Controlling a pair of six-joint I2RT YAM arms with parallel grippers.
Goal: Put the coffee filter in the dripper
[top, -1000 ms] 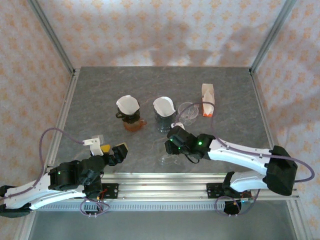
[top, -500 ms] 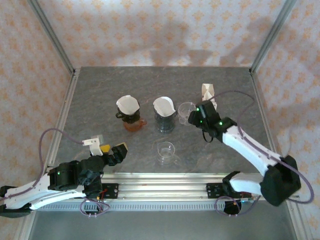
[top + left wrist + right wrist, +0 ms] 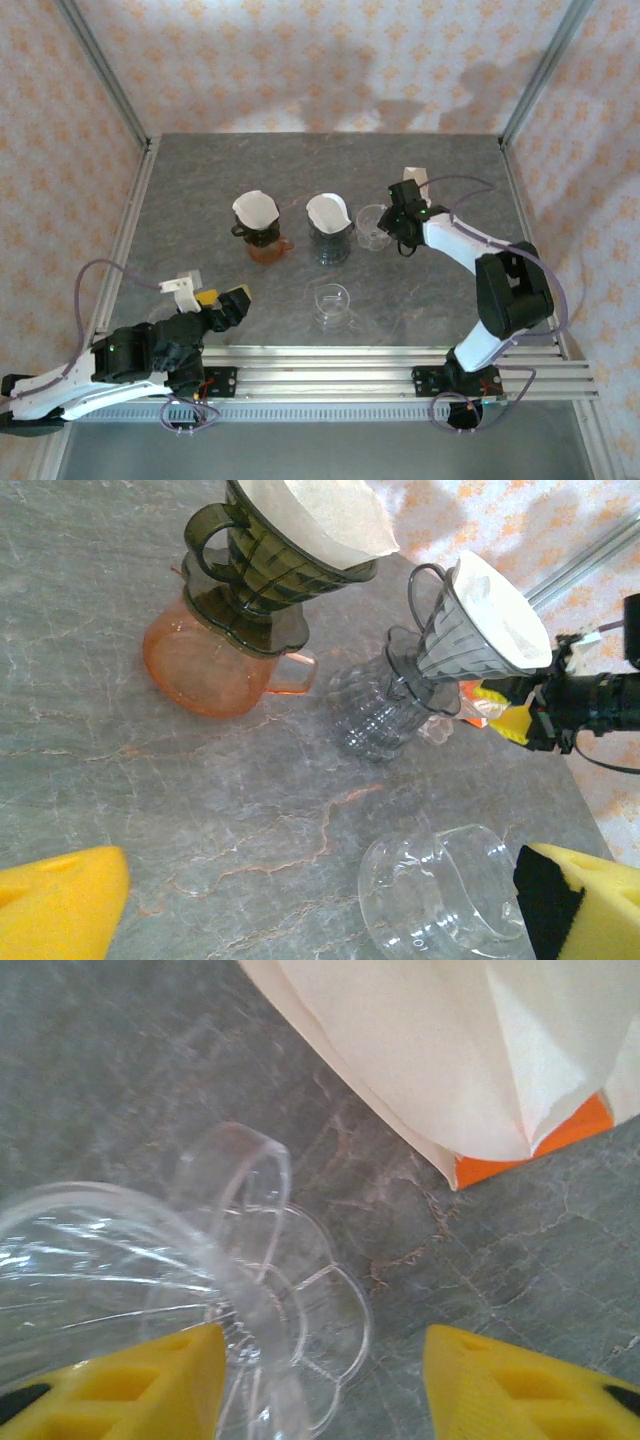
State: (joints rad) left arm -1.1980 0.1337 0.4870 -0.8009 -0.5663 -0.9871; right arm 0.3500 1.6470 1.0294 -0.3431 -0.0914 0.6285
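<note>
Left tool (image 3: 228, 298): 7 o'clock, near edge; spread fully, empty, likely standing clear of the work.
Right tool (image 3: 320, 1385): 2 o'clock; pads half apart, gripping nothing, over the clear dripper (image 3: 372, 226) and beside the coffee filter pack (image 3: 416, 200), apparently lining up a pick.
Surface (image 3: 200, 180): grey marble-look.
Room: patterned walls.
</note>
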